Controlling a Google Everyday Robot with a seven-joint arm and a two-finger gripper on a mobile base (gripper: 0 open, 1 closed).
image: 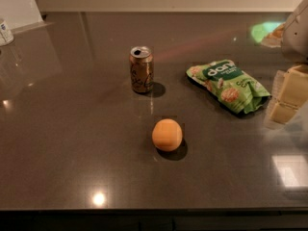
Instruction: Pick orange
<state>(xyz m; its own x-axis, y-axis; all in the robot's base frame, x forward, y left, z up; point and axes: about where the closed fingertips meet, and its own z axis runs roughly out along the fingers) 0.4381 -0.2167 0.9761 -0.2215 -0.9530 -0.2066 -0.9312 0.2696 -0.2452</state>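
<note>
Orange (167, 134): on the dark worktop (62, 143), mid-front, touching nothing.
Drink can (141, 69): upright behind the orange, apart.
Snack bag (228, 84): green, lying flat, right rear.
Right gripper (288, 96): right edge, beside the bag; opening cannot be told.

You see a gold-brown drink can (141, 69) upright, top opened, on the dark countertop (62, 143); right of the can, a green snack bag (227, 84) lies flat; far left of it, a white container (5, 31)
</note>
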